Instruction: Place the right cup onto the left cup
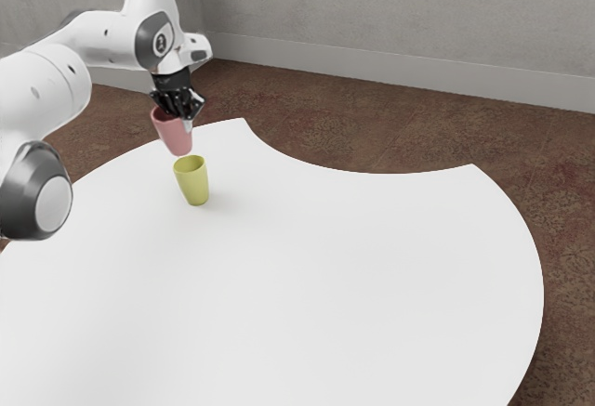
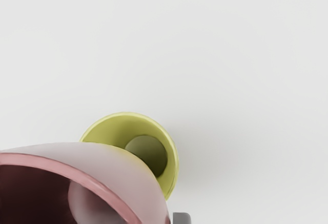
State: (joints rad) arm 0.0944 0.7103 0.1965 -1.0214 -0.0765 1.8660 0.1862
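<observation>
My gripper [image 1: 182, 111] is at the pink cup's rim in the exterior view, shut on the cup's wall. The pink cup [image 1: 174, 135] hangs slightly tilted, with its base just above the yellow cup's rim in that view. The yellow cup [image 1: 193, 183] stands upright on the table, open end up. From the wrist camera, the pink cup [image 2: 125, 175] looms large and covers part of the yellow cup [image 2: 171, 155], whose inside is partly visible. The two cups appear apart. A grey fingertip surface [image 2: 182, 218] shows beside the pink cup.
The white table [image 1: 325, 276] has a curved edge, with a concave cutout on its far side. Brown floor [image 1: 372, 127] and a grey wall [image 1: 400, 16] lie beyond it. The arm reaches in from the exterior view's left.
</observation>
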